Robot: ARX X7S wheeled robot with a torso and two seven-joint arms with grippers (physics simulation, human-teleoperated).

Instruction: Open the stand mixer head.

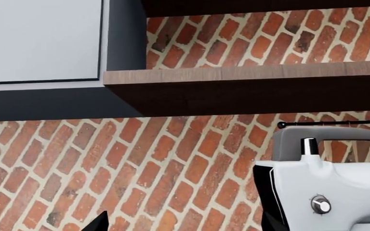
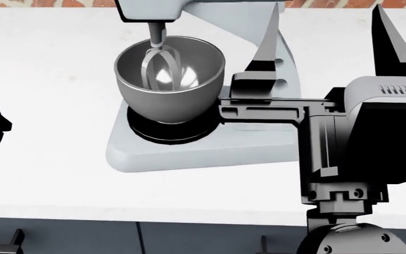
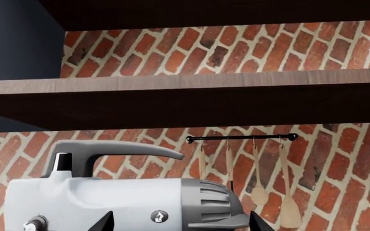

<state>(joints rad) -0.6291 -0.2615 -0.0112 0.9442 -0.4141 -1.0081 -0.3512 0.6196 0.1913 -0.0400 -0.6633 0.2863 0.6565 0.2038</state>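
Observation:
The stand mixer head (image 3: 101, 197) is pale silver-grey with a curved top handle and a dark grey rear end. It also shows in the left wrist view (image 1: 339, 192) with its round knob (image 1: 320, 205). In the head view it lies at the top edge (image 2: 150, 10), and its beater (image 2: 157, 58) hangs down into the steel bowl (image 2: 171, 84). My right gripper (image 3: 179, 224) is open, its fingertips spread in front of the head's rear half, apart from it. My left gripper (image 1: 185, 226) is open and empty, left of the mixer.
The mixer's flat base (image 2: 188, 153) and upright column (image 2: 279, 69) stand on a white counter (image 2: 48, 79). A brick wall (image 1: 140, 159), a wooden shelf (image 3: 185, 82), a cabinet (image 1: 37, 38) and a rail of wooden spoons (image 3: 256, 173) lie behind and above.

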